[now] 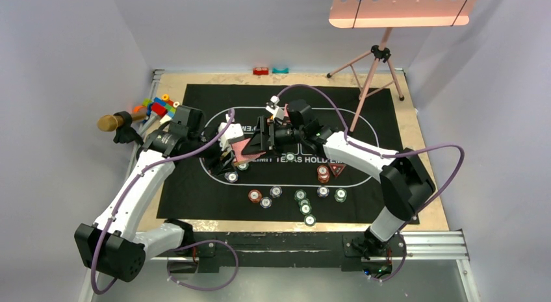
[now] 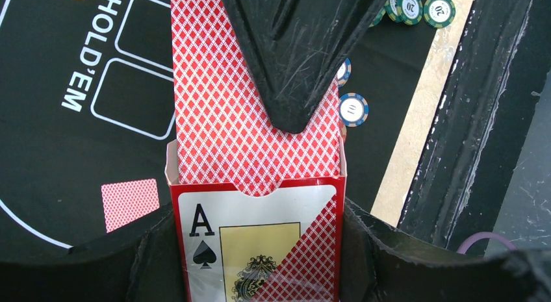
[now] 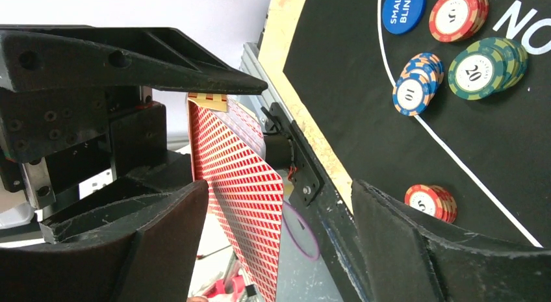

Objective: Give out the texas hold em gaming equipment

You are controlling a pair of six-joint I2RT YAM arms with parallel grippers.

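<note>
My left gripper (image 2: 256,250) is shut on a red card box (image 2: 260,243) with an ace of spades on its face. Red-backed playing cards (image 2: 221,107) stick out of the box's open top. My right gripper (image 3: 279,237) is open around the protruding card (image 3: 240,185), which stands close to its left finger (image 3: 130,250). The two grippers meet over the mat's centre (image 1: 256,143). One card (image 2: 130,203) lies face down on the black mat (image 1: 195,185). Poker chips (image 1: 303,198) sit in small stacks near the front, with a red stack (image 1: 323,174) and a red triangle marker (image 1: 336,169) beside it.
A blue disc (image 3: 403,10), red chips (image 3: 458,13), green chips (image 3: 484,65) and blue-orange chips (image 3: 416,84) lie near the mat's printed oval. A gold-headed microphone (image 1: 114,122) and toy bricks (image 1: 159,106) sit at the left edge. A pink tripod (image 1: 373,68) stands back right.
</note>
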